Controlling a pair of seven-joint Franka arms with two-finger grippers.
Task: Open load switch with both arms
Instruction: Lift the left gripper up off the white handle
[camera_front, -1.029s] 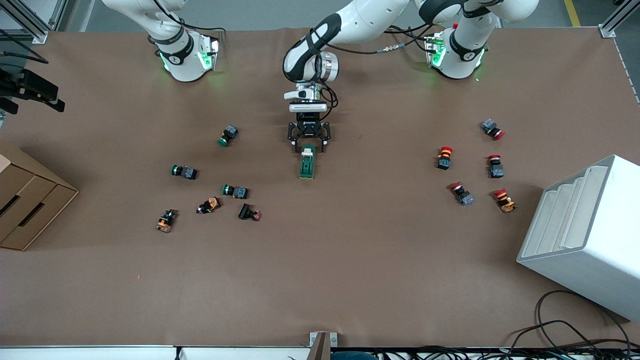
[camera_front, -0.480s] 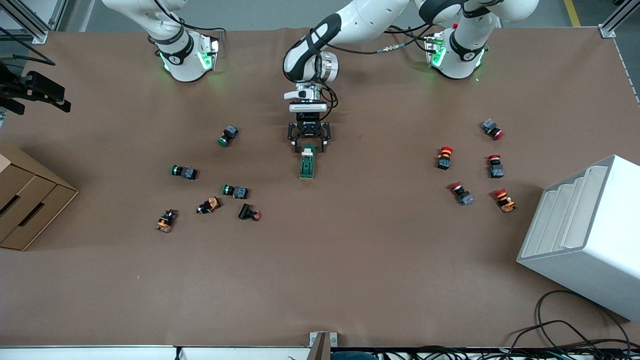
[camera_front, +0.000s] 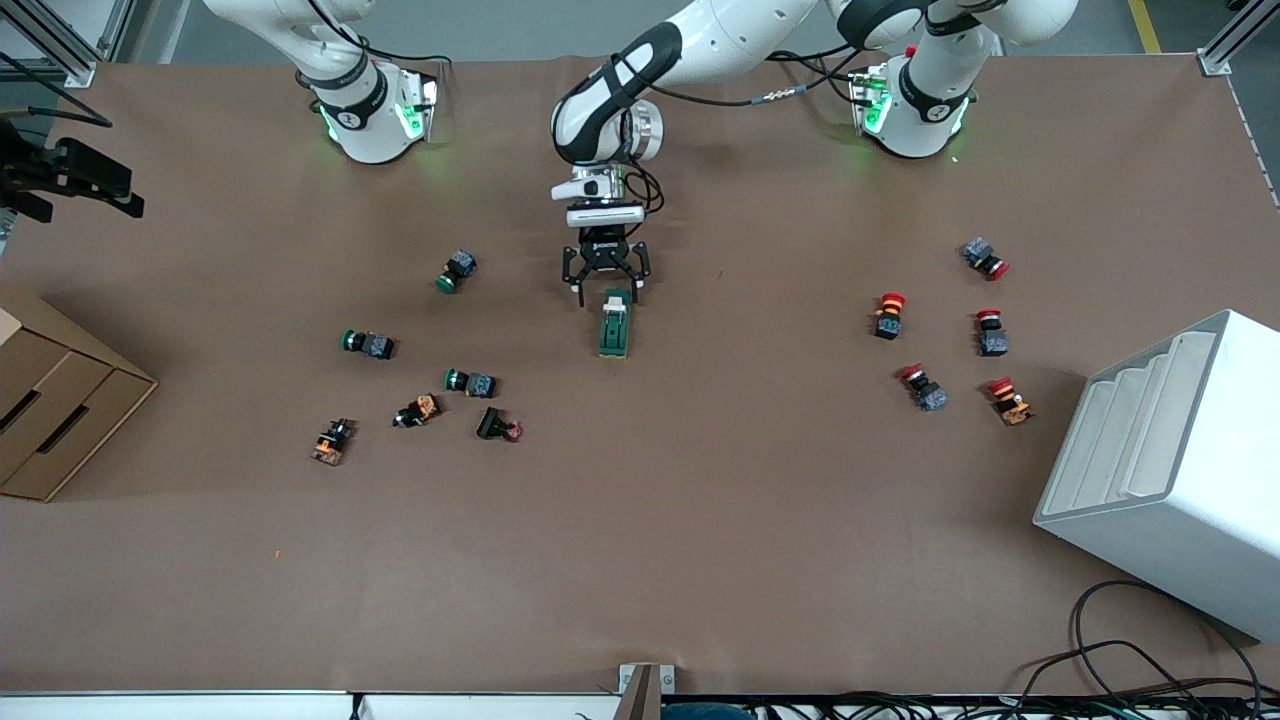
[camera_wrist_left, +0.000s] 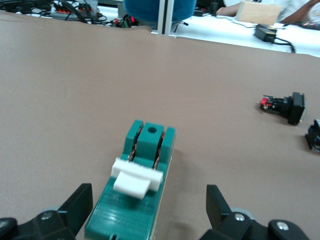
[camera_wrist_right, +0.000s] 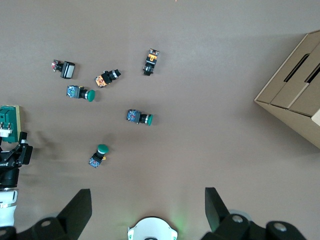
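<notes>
Green, orange and red push buttons (camera_front: 420, 385) lay scattered toward the right arm's end of the table, and red-capped ones (camera_front: 945, 335) toward the left arm's end, all well apart from the load switch (camera_front: 614, 323) at mid-table. Nothing lay between switch and grippers. The left gripper (camera_front: 604, 292) hung just above the switch's end farther from the front camera, fingers (camera_wrist_left: 80, 205) spread wide, gripping nothing. The white tab (camera_wrist_left: 136, 178) sat between them. The right gripper (camera_wrist_right: 145, 210) waited high above the table, fingers apart, empty.
</notes>
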